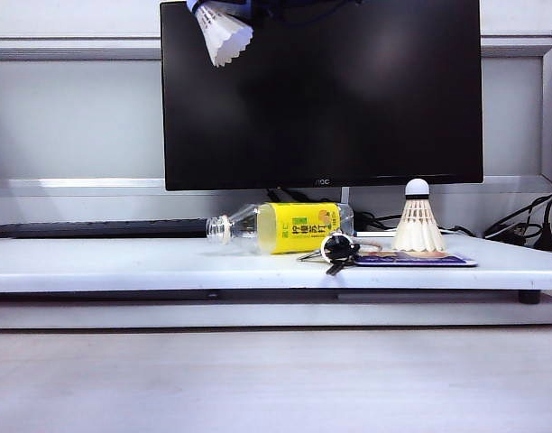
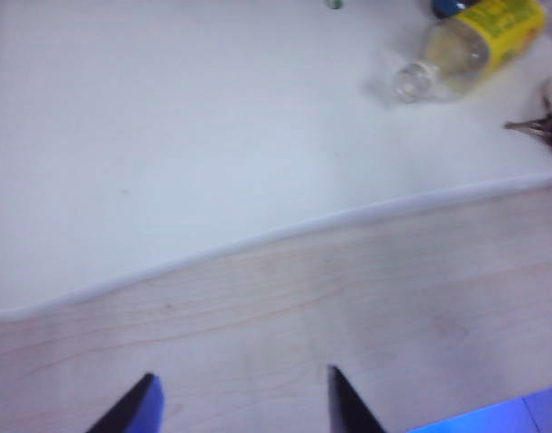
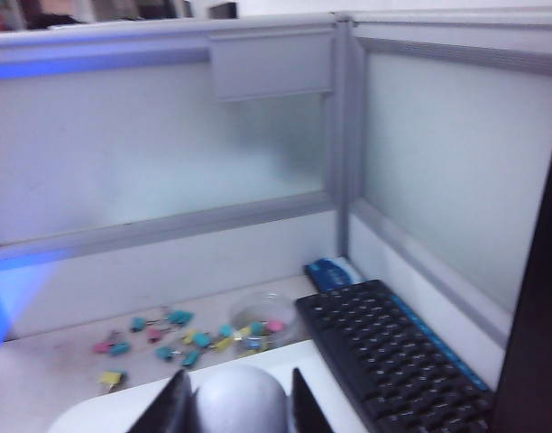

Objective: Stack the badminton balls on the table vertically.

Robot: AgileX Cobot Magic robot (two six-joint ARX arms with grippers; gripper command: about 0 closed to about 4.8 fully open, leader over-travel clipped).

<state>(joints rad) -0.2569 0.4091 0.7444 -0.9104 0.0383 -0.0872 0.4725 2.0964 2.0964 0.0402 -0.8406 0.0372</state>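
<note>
A: What is gripped by the right gripper (image 3: 233,401)?

B: A white feather shuttlecock (image 1: 223,32) is clamped at its rounded cork tip (image 3: 240,401) between the two dark fingers (image 3: 172,406). In the exterior view it is seen hanging at the upper left of the frame, skirt downward, against the black monitor (image 1: 348,99).

A: And the left gripper (image 2: 240,401)?

B: Its jaws are about half open with nothing between them; only the two dark fingertips (image 2: 136,406) are seen at the lower edge of the left wrist view, above pale wood (image 2: 348,307), apart from the long white table (image 2: 213,135).

A: Where is the second shuttlecock (image 1: 418,219) found?

B: It is stood upright, cork up, just behind a flat blue card (image 1: 416,259) at the right of centre on the table (image 1: 123,266). Just beside it, to the left, a bunch of keys (image 1: 336,250) is laid, and next to that a clear bottle with a yellow label (image 1: 280,227) lies on its side.

A: What else is seen by the right wrist camera?

B: A black keyboard (image 3: 393,352) at lower right, and coloured binder clips (image 3: 168,338) scattered before a grey partition (image 3: 168,153).
</note>
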